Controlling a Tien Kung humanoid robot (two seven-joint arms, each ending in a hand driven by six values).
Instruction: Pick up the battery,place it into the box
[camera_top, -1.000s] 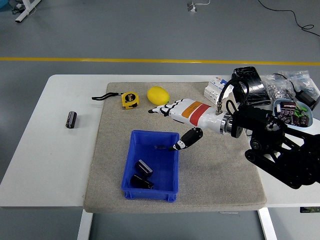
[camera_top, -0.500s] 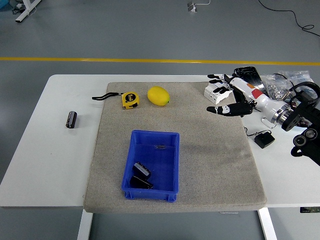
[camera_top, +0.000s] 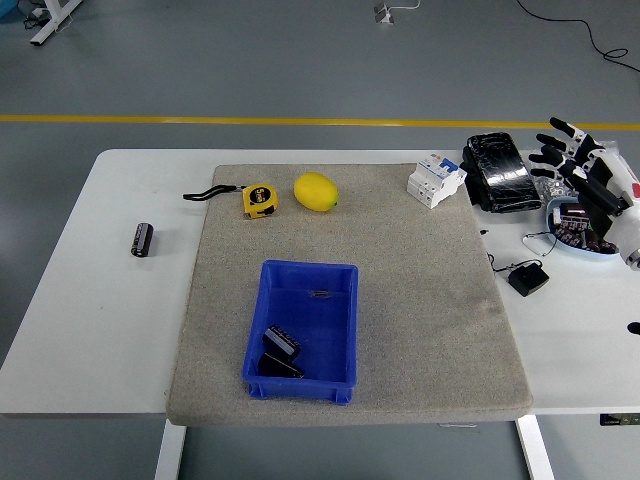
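A blue box (camera_top: 306, 330) stands on the grey mat (camera_top: 420, 300) at the front middle. Two black batteries (camera_top: 280, 352) lie in its near left corner. Another black battery (camera_top: 142, 239) lies on the bare white table at the left, off the mat. My right hand (camera_top: 575, 160) is at the far right edge, over the clutter there, with fingers spread and holding nothing. My left arm is out of view.
A yellow lemon (camera_top: 316, 191) and a yellow tape measure (camera_top: 260, 199) lie at the mat's far edge. A white breaker block (camera_top: 435, 179), a black wrapped pack (camera_top: 500, 172), a small black adapter (camera_top: 527, 277) and a bowl of parts (camera_top: 575, 226) crowd the right side.
My right hand has pulled back from over the box to the table's far right edge, staying open and empty. The batteries in the box shifted slightly and lie still.
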